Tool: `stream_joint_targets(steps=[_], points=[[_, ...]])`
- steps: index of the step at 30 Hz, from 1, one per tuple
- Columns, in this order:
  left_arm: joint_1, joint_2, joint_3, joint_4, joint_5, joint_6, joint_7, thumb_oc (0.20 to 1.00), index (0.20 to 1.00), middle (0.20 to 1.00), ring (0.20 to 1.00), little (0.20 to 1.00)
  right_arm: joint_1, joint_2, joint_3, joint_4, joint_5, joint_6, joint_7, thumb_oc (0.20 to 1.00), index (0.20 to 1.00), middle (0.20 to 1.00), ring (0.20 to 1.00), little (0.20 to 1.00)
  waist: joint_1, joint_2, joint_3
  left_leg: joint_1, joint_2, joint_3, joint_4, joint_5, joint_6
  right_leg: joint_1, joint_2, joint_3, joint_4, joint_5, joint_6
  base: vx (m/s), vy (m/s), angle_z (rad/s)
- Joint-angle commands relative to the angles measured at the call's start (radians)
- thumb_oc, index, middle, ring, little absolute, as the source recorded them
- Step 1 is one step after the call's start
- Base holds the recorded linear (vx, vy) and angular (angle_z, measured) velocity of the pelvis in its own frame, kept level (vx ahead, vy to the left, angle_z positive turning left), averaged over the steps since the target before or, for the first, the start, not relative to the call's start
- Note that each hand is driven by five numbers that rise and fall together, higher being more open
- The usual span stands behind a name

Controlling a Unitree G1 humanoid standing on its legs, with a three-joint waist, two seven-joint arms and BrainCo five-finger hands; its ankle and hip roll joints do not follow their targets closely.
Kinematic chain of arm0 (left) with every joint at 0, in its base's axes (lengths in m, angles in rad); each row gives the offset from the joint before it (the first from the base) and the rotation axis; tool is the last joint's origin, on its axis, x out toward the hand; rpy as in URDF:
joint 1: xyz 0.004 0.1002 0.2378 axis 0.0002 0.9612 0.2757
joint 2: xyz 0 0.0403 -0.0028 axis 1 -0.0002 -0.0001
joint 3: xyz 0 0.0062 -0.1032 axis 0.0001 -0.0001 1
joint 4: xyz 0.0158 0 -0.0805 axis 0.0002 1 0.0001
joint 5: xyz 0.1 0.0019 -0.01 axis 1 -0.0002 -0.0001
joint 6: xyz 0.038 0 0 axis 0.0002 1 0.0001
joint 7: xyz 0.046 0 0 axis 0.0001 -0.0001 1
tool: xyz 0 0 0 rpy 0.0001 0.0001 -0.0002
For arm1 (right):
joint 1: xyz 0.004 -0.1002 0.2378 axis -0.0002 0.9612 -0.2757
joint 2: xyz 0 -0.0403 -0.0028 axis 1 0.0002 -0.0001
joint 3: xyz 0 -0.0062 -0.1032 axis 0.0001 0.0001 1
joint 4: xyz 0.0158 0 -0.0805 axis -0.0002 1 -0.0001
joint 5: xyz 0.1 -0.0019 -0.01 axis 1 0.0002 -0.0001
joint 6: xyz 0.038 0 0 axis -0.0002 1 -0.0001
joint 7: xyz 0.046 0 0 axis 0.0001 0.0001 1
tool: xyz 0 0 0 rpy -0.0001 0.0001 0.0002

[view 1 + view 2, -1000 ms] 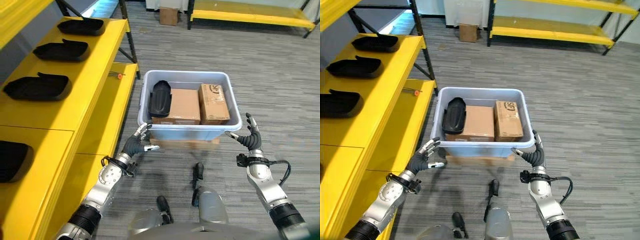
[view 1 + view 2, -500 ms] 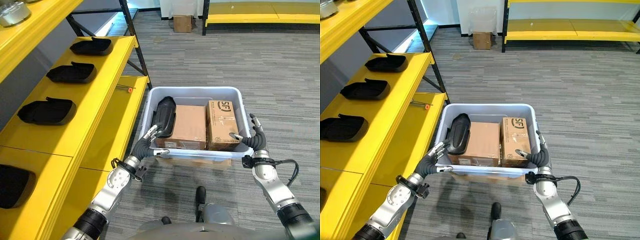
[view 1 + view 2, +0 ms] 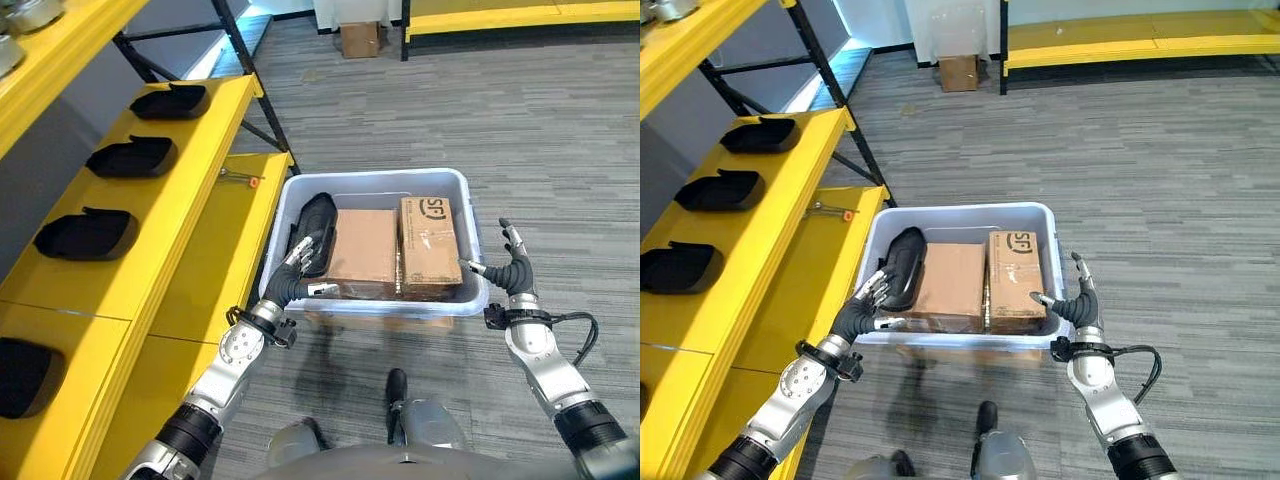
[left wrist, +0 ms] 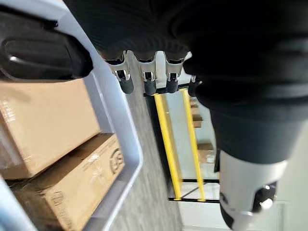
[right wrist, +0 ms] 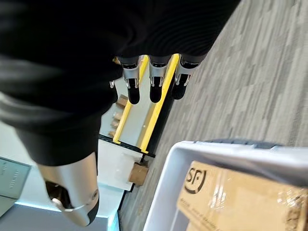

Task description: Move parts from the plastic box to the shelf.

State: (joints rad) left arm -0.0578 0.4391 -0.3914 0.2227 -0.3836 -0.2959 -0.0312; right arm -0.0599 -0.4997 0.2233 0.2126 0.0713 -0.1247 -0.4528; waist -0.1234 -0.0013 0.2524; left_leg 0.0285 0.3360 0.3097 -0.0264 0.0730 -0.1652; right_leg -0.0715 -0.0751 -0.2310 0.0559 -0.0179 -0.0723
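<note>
A pale blue plastic box (image 3: pixel 375 177) stands on a low cardboard support in front of me. Inside it, a black moulded part (image 3: pixel 313 232) leans against the left wall beside two cardboard cartons (image 3: pixel 362 250). My left hand (image 3: pixel 295 275) is open at the box's near-left corner, its straight fingers (image 4: pixel 125 82) reaching over the rim (image 4: pixel 120 125) close to the black part (image 4: pixel 43 53). My right hand (image 3: pixel 512 270) is open just outside the near-right corner, fingers (image 5: pixel 151 84) straight, beside the rim (image 5: pixel 192 149). To the left runs the yellow shelf (image 3: pixel 170 215).
Several black parts (image 3: pixel 130 156) lie in a row on the yellow shelf. A small orange-tipped tool (image 3: pixel 240 178) lies on its lower board. A cardboard box (image 3: pixel 360 38) and another yellow rack (image 3: pixel 500 15) stand at the far end of the grey floor.
The camera has shifted as I closed in on the box. Both hands went from short of its front wall to its near corners; the left now reaches over the rim.
</note>
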Motion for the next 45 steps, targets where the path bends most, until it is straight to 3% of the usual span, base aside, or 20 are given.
stream_joint_targets(steps=[1, 5, 10, 13, 16, 19, 24, 27, 31, 33, 36, 40, 45], points=[[0.041, -0.005, 0.071, -0.089, -0.074, -0.059, 0.004, 1.000, 1.000, 1.000, 1.000, 1.000, -0.029, -0.068, 0.006, -0.071, 0.033, -0.024, 0.022, 1.000, 1.000, 1.000, 1.000, 1.000, -0.011, 0.025, -0.015, -0.037, 0.002, 0.039, 0.112, 0.116, 0.045, 0.075, -0.072, -0.027, 0.123, -0.118, 0.076, 0.15, 0.396, -0.30], [0.028, -0.005, 0.077, -0.085, -0.076, -0.039, -0.016, 1.000, 1.000, 1.000, 1.000, 1.000, -0.023, -0.038, 0.001, -0.037, 0.136, 0.014, 0.040, 1.000, 1.000, 1.000, 1.000, 1.000, -0.015, 0.044, 0.002, 0.001, -0.024, 0.042, 0.111, 0.067, 0.048, 0.059, -0.077, -0.033, 0.190, -0.139, 0.075, 0.12, 0.287, -0.39], [0.021, -0.010, 0.059, -0.092, -0.073, -0.025, -0.016, 1.000, 1.000, 1.000, 1.000, 1.000, -0.007, -0.003, -0.026, -0.028, 0.114, 0.018, 0.045, 1.000, 1.000, 1.000, 1.000, 1.000, -0.010, 0.054, 0.016, 0.033, -0.108, 0.017, 0.073, -0.031, 0.077, 0.043, -0.095, -0.006, 0.193, -0.110, 0.105, 0.09, 0.202, 0.08], [0.029, -0.005, 0.054, -0.107, -0.063, -0.026, 0.001, 1.000, 1.000, 1.000, 1.000, 1.000, -0.011, 0.000, -0.025, -0.043, 0.095, 0.016, 0.046, 1.000, 1.000, 1.000, 1.000, 1.000, -0.005, 0.056, 0.020, 0.038, -0.125, 0.012, 0.058, -0.043, 0.083, 0.032, -0.096, -0.003, 0.184, -0.099, 0.116, 0.04, 0.063, 0.10], [0.032, 0.006, 0.051, -0.120, -0.055, -0.038, 0.013, 1.000, 1.000, 1.000, 1.000, 1.000, -0.027, 0.001, -0.021, -0.057, 0.082, 0.002, 0.031, 1.000, 1.000, 1.000, 1.000, 1.000, 0.005, 0.050, 0.032, 0.027, -0.131, 0.004, 0.057, -0.048, 0.087, 0.022, -0.096, -0.004, 0.180, -0.096, 0.119, -0.03, -0.001, 0.13], [0.017, 0.012, 0.040, -0.134, -0.058, -0.059, 0.031, 1.000, 1.000, 1.000, 1.000, 1.000, -0.071, -0.015, -0.005, -0.072, -0.022, -0.057, -0.001, 1.000, 1.000, 1.000, 1.000, 1.000, 0.025, 0.048, 0.053, 0.004, -0.133, -0.011, 0.060, -0.047, 0.086, 0.010, -0.093, -0.012, 0.178, -0.098, 0.114, -0.06, -0.018, 0.07], [-0.003, 0.021, 0.027, -0.151, -0.073, -0.060, 0.031, 1.000, 1.000, 1.000, 1.000, 1.000, -0.168, -0.053, 0.010, -0.078, -0.149, -0.084, -0.032, 1.000, 1.000, 1.000, 1.000, 1.000, 0.055, 0.053, 0.074, -0.030, -0.132, -0.031, 0.082, -0.044, 0.083, -0.004, -0.091, -0.025, 0.192, -0.105, 0.103, -0.03, -0.031, 0.03], [-0.011, 0.030, 0.024, -0.165, -0.079, -0.059, 0.013, 1.000, 1.000, 1.000, 1.000, 1.000, -0.238, -0.086, 0.020, -0.066, -0.178, -0.065, -0.018, 1.000, 1.000, 1.000, 1.000, 1.000, 0.074, 0.058, 0.087, -0.049, -0.132, -0.045, 0.097, -0.043, 0.082, -0.013, -0.092, -0.033, 0.209, -0.113, 0.096, -0.02, -0.036, 0.17], [-0.045, 0.074, 0.011, -0.217, -0.085, -0.069, 0.002, 1.000, 1.000, 1.000, 1.000, 1.000, -0.443, -0.124, 0.041, 0.008, -0.043, 0.090, 0.013, 1.000, 1.000, 1.000, 1.000, 1.000, 0.120, 0.067, 0.139, -0.105, -0.137, -0.077, 0.124, -0.043, 0.077, -0.062, -0.098, -0.052, 0.263, -0.134, 0.088, -0.10, -0.062, 0.12], [-0.088, 0.081, -0.007, -0.233, -0.099, -0.066, 0.011, 1.000, 1.000, 1.000, 1.000, 1.000, -0.546, -0.110, 0.050, 0.110, 0.053, 0.130, 0.007, 1.000, 1.000, 1.000, 1.000, 1.000, 0.139, 0.073, 0.170, -0.137, -0.141, -0.090, 0.130, -0.042, 0.077, -0.100, -0.102, -0.057, 0.295, -0.144, 0.087, -0.16, -0.022, 0.15], [-0.121, 0.077, -0.027, -0.243, -0.097, -0.073, 0.016, 1.000, 1.000, 1.000, 1.000, 1.000, -0.619, -0.099, 0.046, 0.196, 0.090, 0.121, 0.000, 1.000, 1.000, 1.000, 1.000, 1.000, 0.152, 0.083, 0.195, -0.166, -0.145, -0.097, 0.139, -0.041, 0.080, -0.134, -0.108, -0.059, 0.323, -0.149, 0.085, -0.12, 0.014, 0.14], [-0.176, 0.073, -0.071, -0.270, -0.103, -0.080, 0.039, 1.000, 1.000, 1.000, 1.000, 1.000, -0.754, -0.106, 0.066, 0.294, -0.036, 0.074, 0.000, 1.000, 1.000, 1.000, 1.000, 1.000, 0.175, 0.107, 0.233, -0.223, -0.155, -0.110, 0.156, -0.039, 0.085, -0.198, -0.124, -0.064, 0.380, -0.162, 0.085, -0.10, 0.034, 0.08], [-0.208, 0.077, -0.103, -0.310, -0.110, -0.085, 0.064, 1.000, 1.000, 1.000, 1.000, 1.000, -0.860, -0.124, 0.157, 0.340, -0.098, 0.126, -0.011, 1.000, 1.000, 1.000, 1.000, 1.000, 0.200, 0.126, 0.268, -0.289, -0.173, -0.120, 0.169, -0.032, 0.090, -0.267, -0.143, -0.069, 0.428, -0.170, 0.088, -0.08, 0.029, 0.13]])
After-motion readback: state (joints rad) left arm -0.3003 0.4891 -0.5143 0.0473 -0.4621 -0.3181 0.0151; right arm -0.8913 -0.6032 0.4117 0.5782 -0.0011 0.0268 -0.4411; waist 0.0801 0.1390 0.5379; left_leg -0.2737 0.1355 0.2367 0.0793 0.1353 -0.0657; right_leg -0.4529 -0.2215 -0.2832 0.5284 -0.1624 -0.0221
